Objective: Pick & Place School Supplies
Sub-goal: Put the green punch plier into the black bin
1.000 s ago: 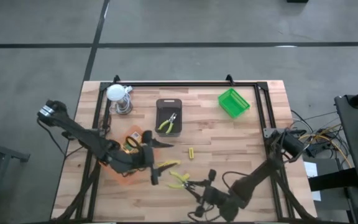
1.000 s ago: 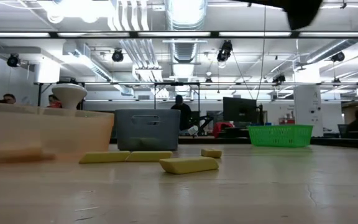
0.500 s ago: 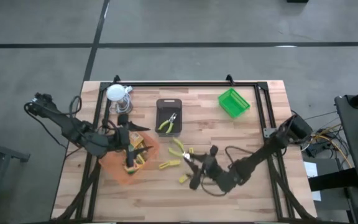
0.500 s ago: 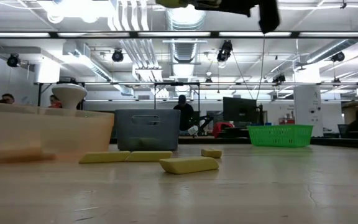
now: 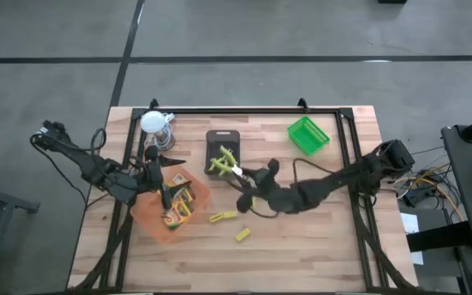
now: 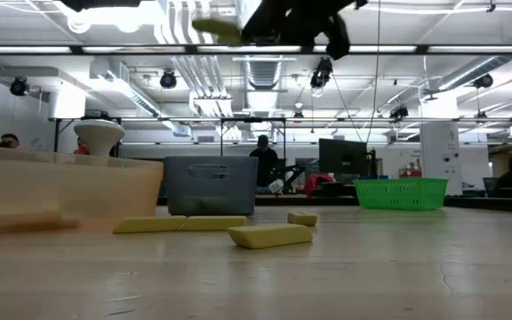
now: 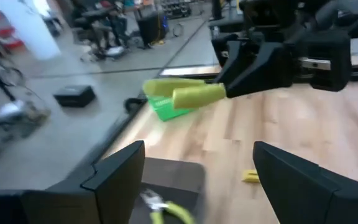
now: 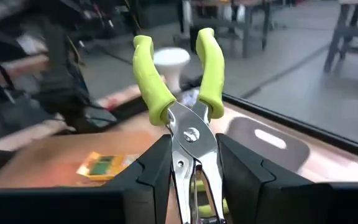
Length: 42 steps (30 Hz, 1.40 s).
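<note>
- The task is judged to be partly done: one lime-handled tool (image 5: pixel 220 164) is already lying in the black tray (image 5: pixel 223 137), and small printed boxes (image 5: pixel 176 205) are seen inside the orange tray (image 5: pixel 150 221).
- A second lime-handled plier-like tool (image 8: pixel 185 99) is clenched by its metal jaws between the fingers of the right gripper (image 5: pixel 240 179); it is held in the air just at 5 o'clock of the black tray, and its release there is judged to be the step in hand.
- Four yellow sticks are left on the wood: two end to end at 6 o'clock of the black tray, one (image 5: pixel 242 235) lower at 5 o'clock, and one (image 7: pixel 250 176) shown in the left wrist view.
- The green basket (image 5: pixel 308 135), at 3 o'clock of the black tray, appears to hold nothing.
- The left gripper (image 5: pixel 161 176) is held released, with fingers spread and nothing between them, above the far edge of the orange tray.
- How many boxes lie in the orange tray cannot be counted.
- In the low view both grippers are cut off at the upper border.
</note>
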Tool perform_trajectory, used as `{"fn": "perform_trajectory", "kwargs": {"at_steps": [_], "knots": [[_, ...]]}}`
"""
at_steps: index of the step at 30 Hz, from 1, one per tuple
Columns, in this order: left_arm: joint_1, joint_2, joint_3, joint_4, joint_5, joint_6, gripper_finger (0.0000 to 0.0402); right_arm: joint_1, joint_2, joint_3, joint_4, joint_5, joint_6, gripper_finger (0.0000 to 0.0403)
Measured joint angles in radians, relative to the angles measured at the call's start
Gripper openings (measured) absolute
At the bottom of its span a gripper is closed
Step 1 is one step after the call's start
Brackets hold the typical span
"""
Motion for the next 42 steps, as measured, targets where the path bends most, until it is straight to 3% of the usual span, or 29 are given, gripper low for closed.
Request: {"fn": "perform_trajectory", "kwargs": {"at_steps": [4, 8, 19, 26, 31, 37, 42], "knots": [[0.000, -0.049, -0.011, 0.004, -0.136, 0.143, 0.0305, -0.077, 0.022, 0.072, -0.181, -0.085, 0.094, 0.0108], [0.000, -0.095, -0.010, 0.002, -0.238, 0.238, 0.0305, -0.142, 0.056, 0.120, -0.256, -0.129, 0.163, 0.0110], [0.000, -0.196, -0.011, -0.002, -0.222, 0.421, 0.0305, -0.257, 0.198, 0.279, -0.408, -0.234, 0.301, 0.0109], [0.000, -0.227, -0.011, -0.005, -0.222, 0.423, 0.0305, -0.292, 0.307, 0.420, -0.660, -0.317, 0.385, 0.0111], [0.000, -0.232, -0.011, -0.006, -0.222, 0.444, 0.0305, -0.319, 0.366, 0.513, -0.694, -0.438, 0.384, 0.0111], [0.000, -0.234, -0.011, -0.005, -0.223, 0.444, 0.0305, -0.358, 0.384, 0.560, -0.801, -0.465, 0.439, 0.0111], [0.000, -0.232, -0.011, -0.008, -0.221, 0.445, 0.0305, -0.396, 0.376, 0.561, -0.822, -0.637, 0.444, 0.0111]]}}
